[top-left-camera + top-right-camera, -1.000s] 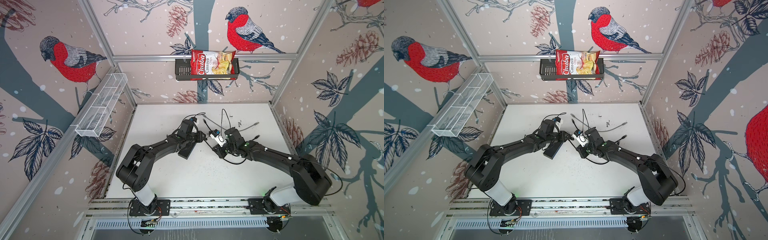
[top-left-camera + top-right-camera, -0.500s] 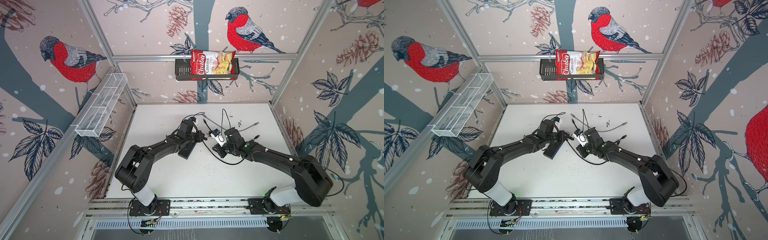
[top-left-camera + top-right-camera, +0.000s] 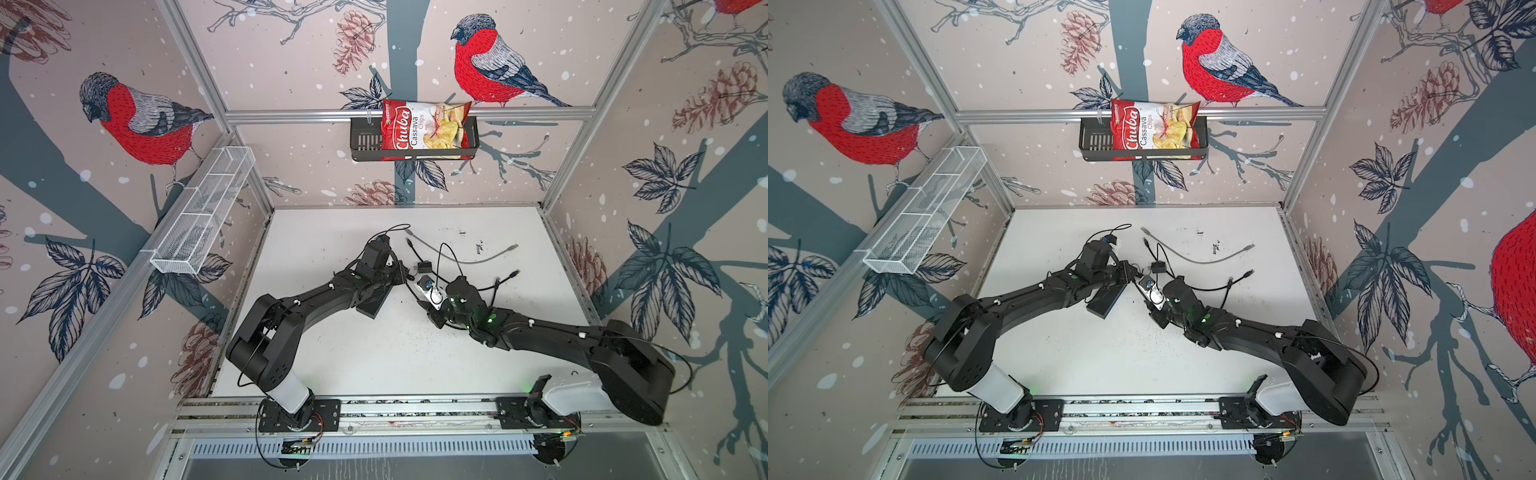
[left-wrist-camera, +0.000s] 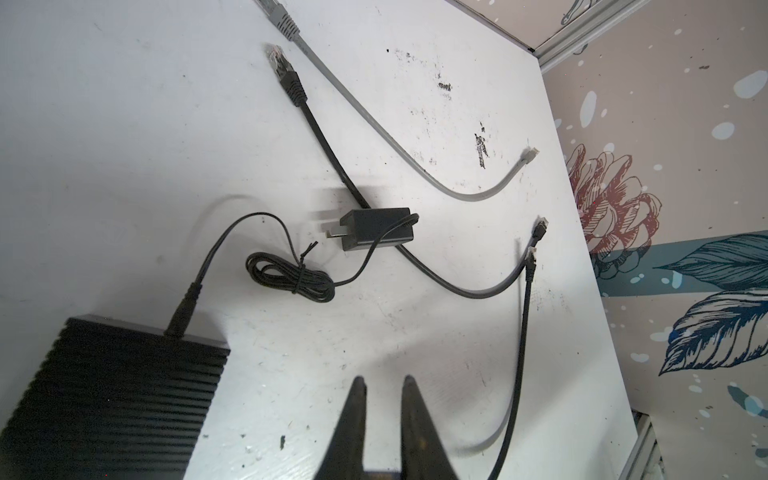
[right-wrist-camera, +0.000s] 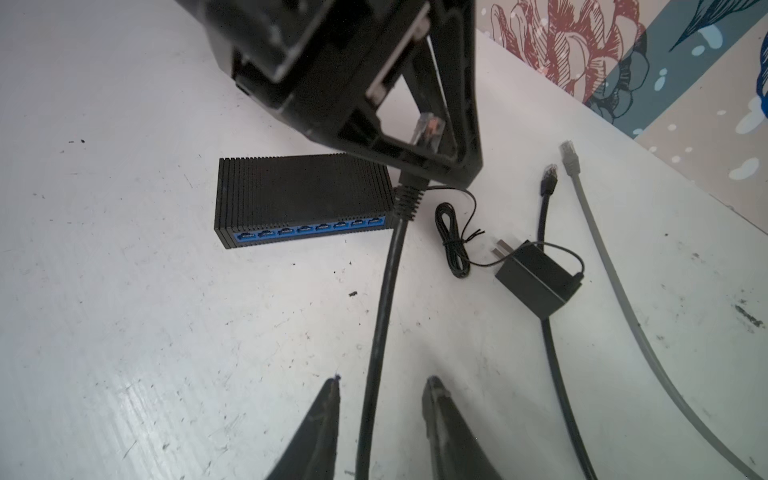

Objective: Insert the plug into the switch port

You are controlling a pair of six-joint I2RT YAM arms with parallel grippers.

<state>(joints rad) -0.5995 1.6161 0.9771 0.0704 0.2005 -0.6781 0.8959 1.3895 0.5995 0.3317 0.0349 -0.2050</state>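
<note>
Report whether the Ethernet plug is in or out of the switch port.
Out. In the right wrist view the Ethernet plug sits apart from the switch, and its blue ports all look empty.

Held off the table in left gripper: clear plug with ribbed black boot on black cable, near switch end, apart from ports. Lying flat: black ribbed box, eight blue ports along one long edge.

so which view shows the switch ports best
Right wrist: the blue ports face it plainly. Left wrist shows only the ribbed top of the switch; in both top views the left arm partly covers it, ports unseen.
</note>
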